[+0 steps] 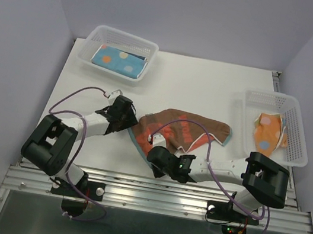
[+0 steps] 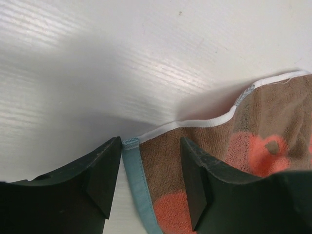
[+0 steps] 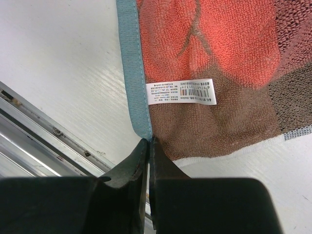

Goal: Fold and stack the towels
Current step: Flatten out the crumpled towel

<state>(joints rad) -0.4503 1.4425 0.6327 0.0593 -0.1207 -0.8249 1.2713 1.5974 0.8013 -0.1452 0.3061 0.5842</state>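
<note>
Left wrist view: my left gripper (image 2: pixel 150 156) stands spread astride a corner of the brown towel (image 2: pixel 273 112), mid-table; my right gripper (image 3: pixel 149 146) pinches its teal hem (image 3: pixel 130 73). I judge this the grab before folding: close, then lift together. The 11 o'clock basket (image 1: pixel 128 33) and 3 o'clock basket (image 1: pixel 271 95) sit clear; nothing blocks.

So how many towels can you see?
3: a blue dotted towel in the far-left basket, an orange towel in the right basket, a brown towel on the table. Others may hide underneath.
</note>
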